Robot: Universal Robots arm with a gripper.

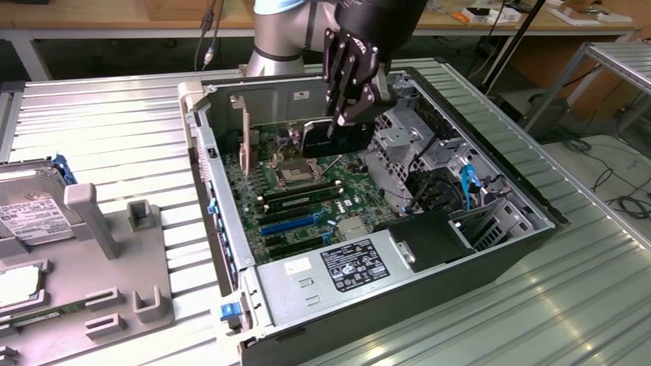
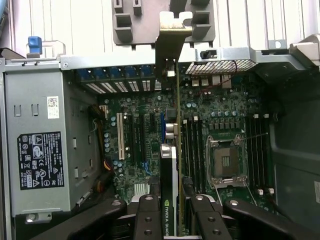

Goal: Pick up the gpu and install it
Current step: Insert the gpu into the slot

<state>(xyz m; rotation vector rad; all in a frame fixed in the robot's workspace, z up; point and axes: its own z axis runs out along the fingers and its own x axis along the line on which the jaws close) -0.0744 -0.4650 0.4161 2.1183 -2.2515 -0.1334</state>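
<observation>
The gpu (image 1: 331,139) is a dark flat card held on edge inside the open computer case (image 1: 219,229). It hangs above the green motherboard (image 1: 305,191). My gripper (image 1: 344,122) is shut on it from above, one finger on each face. In the wrist view, the gpu (image 2: 172,165) shows edge-on, running away from my gripper (image 2: 172,222). Its silvery bracket (image 2: 172,37) reaches the case's rear wall by the blue slot latches (image 2: 117,72). The card's thin edge lies over the board between the white slot (image 2: 120,137) and the memory slots (image 2: 192,145).
A grey power supply (image 1: 341,267) fills the near corner of the case. The bare CPU socket (image 2: 225,160) and drive cage (image 1: 489,221) lie beside the card. At the exterior view's left, a grey fixture tray (image 1: 112,259) holds a hard drive (image 1: 30,213).
</observation>
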